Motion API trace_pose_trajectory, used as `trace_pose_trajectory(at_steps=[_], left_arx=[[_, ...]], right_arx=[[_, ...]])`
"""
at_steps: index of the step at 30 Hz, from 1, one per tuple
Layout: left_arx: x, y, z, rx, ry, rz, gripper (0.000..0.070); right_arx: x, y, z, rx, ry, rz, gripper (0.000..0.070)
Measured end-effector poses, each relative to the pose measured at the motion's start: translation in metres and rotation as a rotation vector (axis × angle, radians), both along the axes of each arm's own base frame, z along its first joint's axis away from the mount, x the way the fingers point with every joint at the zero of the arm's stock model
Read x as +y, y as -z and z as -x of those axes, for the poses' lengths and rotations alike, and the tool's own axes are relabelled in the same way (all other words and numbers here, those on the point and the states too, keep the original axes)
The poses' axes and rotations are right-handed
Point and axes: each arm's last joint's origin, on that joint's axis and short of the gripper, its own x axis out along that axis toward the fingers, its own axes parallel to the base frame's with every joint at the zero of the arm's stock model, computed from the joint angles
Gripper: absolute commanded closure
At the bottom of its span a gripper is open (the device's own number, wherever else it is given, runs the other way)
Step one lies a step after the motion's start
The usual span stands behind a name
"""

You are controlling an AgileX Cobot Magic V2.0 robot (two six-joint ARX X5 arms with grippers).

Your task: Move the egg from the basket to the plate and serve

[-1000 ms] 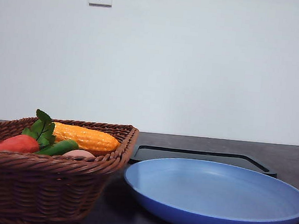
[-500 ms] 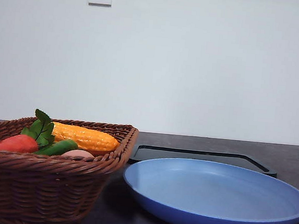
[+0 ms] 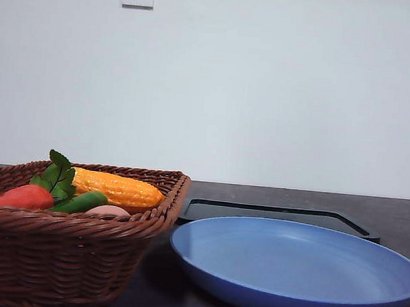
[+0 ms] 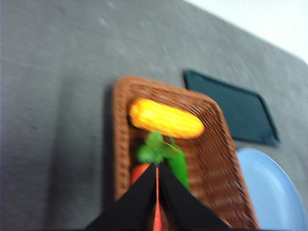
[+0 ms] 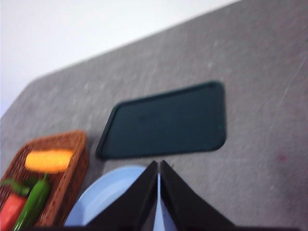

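The left pincer (image 4: 157,192) hangs short of the basket (image 4: 219,144), its two dark fingers pressed together with only a thin slit between them, gripping nothing. Ahead of its tips lie the carrot (image 4: 139,172) and the green pepper (image 4: 178,166), with the leafy sprig (image 4: 153,149) just past them and the corn cob (image 4: 166,118) farther out across the basket. From the front, the egg (image 3: 108,210) lies in the basket, tucked against the near rim beside the pepper and in front of the corn; the left wrist view is too blurred to make it out.

The right pincer (image 5: 159,192) is likewise closed, fingers nearly touching and empty, held up short of the blue plate (image 5: 103,199). Beyond its tips lies the black tray (image 5: 166,122) on the grey table (image 5: 260,72), and the basket sits off to one side of the plate
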Motion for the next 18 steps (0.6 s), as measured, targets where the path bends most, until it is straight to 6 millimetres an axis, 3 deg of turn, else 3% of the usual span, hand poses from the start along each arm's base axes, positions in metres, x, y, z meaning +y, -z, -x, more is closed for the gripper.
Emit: trace_pose_trajectory(at_steps=[6, 14, 18], left_arx=[[-0.009, -0.014, -0.018, 0.122, 0.185, 0.03, 0.07], [-0.021, -0.01, -0.029, 0.231, 0.315, 0.013, 0.0696], [-0.025, -0.01, -0.029, 0.228, 0.34, 0.006, 0.063]], right_arx=[[0.005, -0.006, -0.019, 0.199, -0.124, 0.018, 0.07], [0.008, 0.011, -0.043, 0.418, -0.226, 0.048, 0.07], [0.009, 0.017, -0.045, 0.474, -0.247, 0.07, 0.0695]])
